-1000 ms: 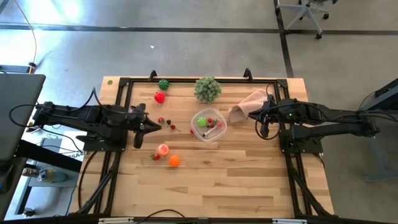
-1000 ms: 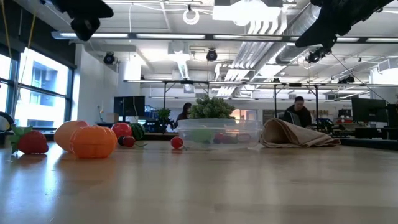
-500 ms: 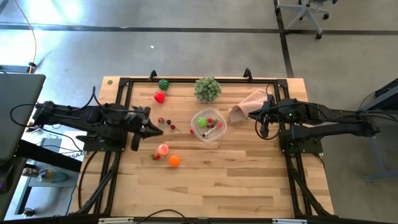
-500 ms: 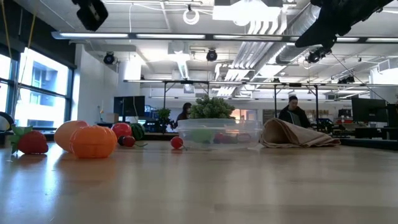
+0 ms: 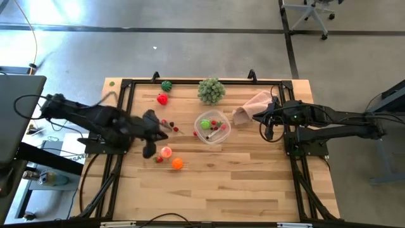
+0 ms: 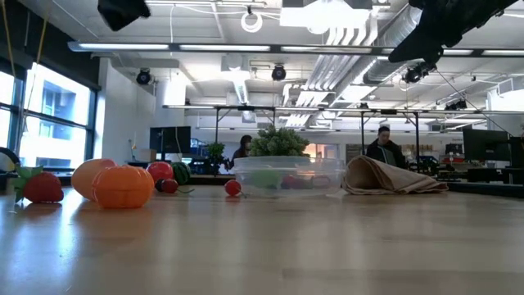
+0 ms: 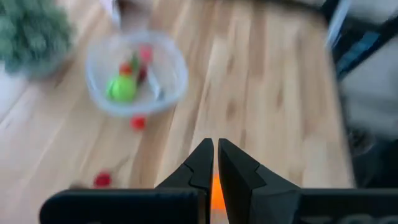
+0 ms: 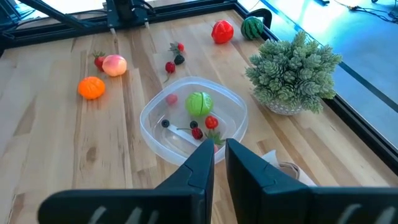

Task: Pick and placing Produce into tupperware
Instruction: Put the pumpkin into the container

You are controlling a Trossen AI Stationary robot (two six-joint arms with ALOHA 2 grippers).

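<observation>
Left end effector (image 5: 149,151), fingers together and empty, hung over the desk (image 5: 253,190) just beside the peach (image 5: 166,151) and orange (image 5: 177,164); tupperware (image 5: 212,127) beyond held a few pieces, most produce outside.

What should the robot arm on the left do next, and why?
Probably open the left end effector and lower it onto the orange fruit beside it. Its fingers are shut and empty, hovering above the table, while the pink fruit and the orange one lie outside the tupperware, which already holds a few pieces. The right end effector waits shut by the pink cloth.
</observation>
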